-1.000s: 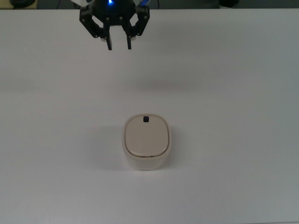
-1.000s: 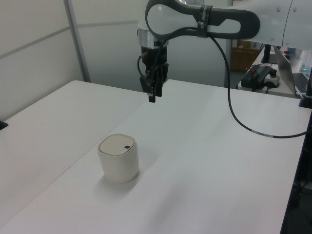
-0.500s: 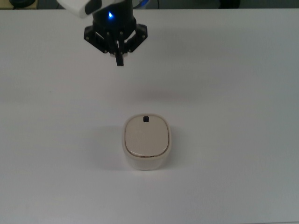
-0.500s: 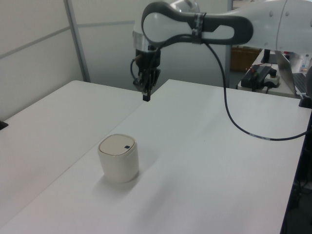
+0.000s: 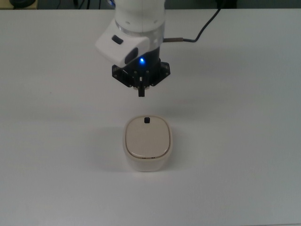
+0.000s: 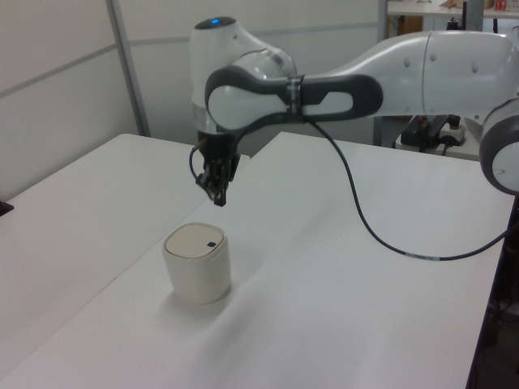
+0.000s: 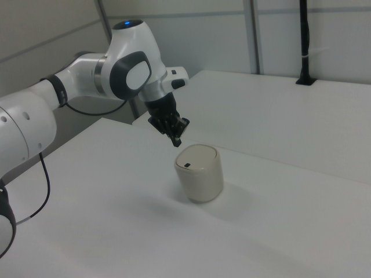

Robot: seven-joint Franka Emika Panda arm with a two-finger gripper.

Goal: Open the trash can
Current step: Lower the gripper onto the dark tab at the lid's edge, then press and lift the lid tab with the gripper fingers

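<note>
- The trash can (image 5: 147,143) stands upright on the white tabletop (image 5: 244,94), roughly central in the top view and a little toward the top view's bottom edge, well clear of every corner
- Its lid (image 6: 195,241) lies flat and closed, flush with the rim all round; the small dark button (image 5: 147,120) sits on the lid's edge nearest the arm
- Progress, judged from this: the opening itself is not yet done; only the approach is under way, and the press on the button and the lid's rise are both left
- The gripper (image 5: 140,91) hangs in the air between the trash can and the top view's top edge of the tabletop, tips pointing down, close to the button side of the lid but touching nothing
- In the left view the fingertips (image 6: 220,197) sit above and just beyond the lid's far rim, with a visible gap of air between them and the can
- The 2 fingers are drawn together into 1 narrow dark point, with no daylight between them in the top view, and they carry nothing
- That closed tip looks suited to poking the button rather than grasping; the likely next need is a short move toward the can, then a descent onto the button
- 1 risk: a press landing off the button would only push on the lid or nudge the light can across the tabletop
</note>
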